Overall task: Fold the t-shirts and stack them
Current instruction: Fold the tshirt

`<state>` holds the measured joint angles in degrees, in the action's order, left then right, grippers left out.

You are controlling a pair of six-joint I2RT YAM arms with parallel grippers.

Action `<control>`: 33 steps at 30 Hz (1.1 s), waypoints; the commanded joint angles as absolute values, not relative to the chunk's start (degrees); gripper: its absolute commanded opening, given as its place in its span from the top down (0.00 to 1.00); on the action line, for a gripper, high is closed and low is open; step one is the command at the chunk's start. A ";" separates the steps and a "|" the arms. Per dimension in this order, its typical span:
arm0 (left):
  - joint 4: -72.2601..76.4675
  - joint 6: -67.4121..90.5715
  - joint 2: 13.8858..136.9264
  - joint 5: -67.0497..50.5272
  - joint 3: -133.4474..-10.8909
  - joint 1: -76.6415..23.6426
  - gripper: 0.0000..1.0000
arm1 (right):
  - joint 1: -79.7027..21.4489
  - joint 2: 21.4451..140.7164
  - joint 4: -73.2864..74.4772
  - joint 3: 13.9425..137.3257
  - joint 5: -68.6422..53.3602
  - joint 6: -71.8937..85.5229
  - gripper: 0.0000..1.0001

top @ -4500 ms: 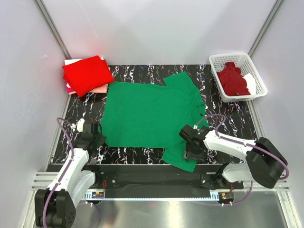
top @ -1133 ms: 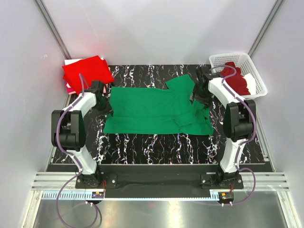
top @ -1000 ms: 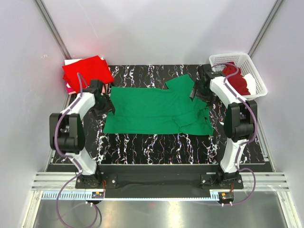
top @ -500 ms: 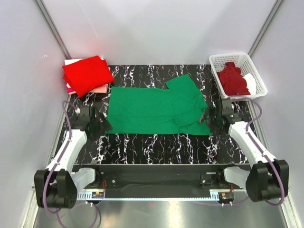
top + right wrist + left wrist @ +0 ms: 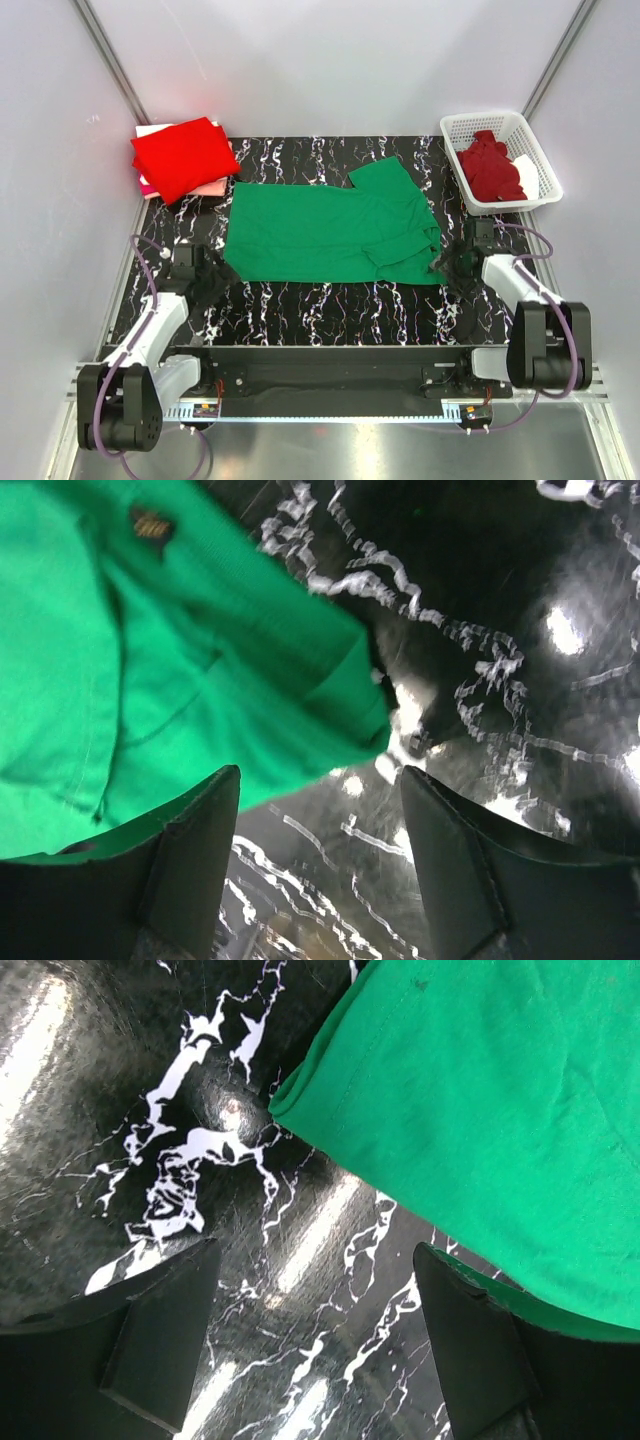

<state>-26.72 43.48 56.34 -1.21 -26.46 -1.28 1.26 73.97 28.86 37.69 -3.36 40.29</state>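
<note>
An emerald green t-shirt lies with its near edge and near sleeve folded in on the black marbled table, one sleeve pointing back. My left gripper hovers open just off its near left corner. In the left wrist view that gripper has only table between its fingers, with the green t-shirt's corner ahead and to the right. My right gripper stands open by the near right sleeve. The right wrist view shows this gripper empty, the green t-shirt's sleeve hem just ahead. A bright red folded t-shirt tops a pink one at the back left.
A white lattice basket at the back right holds a crumpled maroon t-shirt and something white. Grey walls close in the table on three sides. The arms' black base rail runs along the near edge.
The green t-shirt has gone from spread flat to having its near edge and near sleeve folded in. In the last second both grippers drew back to its near corners, empty.
</note>
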 commanded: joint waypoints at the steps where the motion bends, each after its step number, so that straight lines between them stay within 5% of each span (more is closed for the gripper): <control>1: -19.78 45.44 56.51 -0.09 -25.05 -0.97 0.16 | 2.90 76.46 24.09 37.79 -4.92 39.29 0.28; 17: -11.43 47.81 66.17 3.16 -25.13 -0.97 0.30 | 5.01 82.44 21.27 39.11 -7.30 38.23 0.74; 20: -10.29 47.55 69.25 3.60 -26.71 -0.97 0.51 | 5.18 82.97 21.44 39.46 -7.65 37.71 0.89; 22: -10.63 47.20 71.44 4.39 -27.86 -0.97 0.83 | 5.54 83.84 22.32 40.34 -6.86 37.09 1.00; 24: -11.68 46.85 71.89 4.57 -29.61 -0.97 1.00 | 6.32 84.46 24.59 41.48 -5.20 36.39 1.00; 33: -25.48 50.36 56.09 7.04 -27.34 -1.14 1.00 | 9.76 82.35 29.88 44.30 2.90 34.45 1.00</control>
<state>-21.06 48.71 60.97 3.57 -28.18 -1.41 9.02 84.03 27.49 42.54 -2.98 35.83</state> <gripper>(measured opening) 0.019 0.033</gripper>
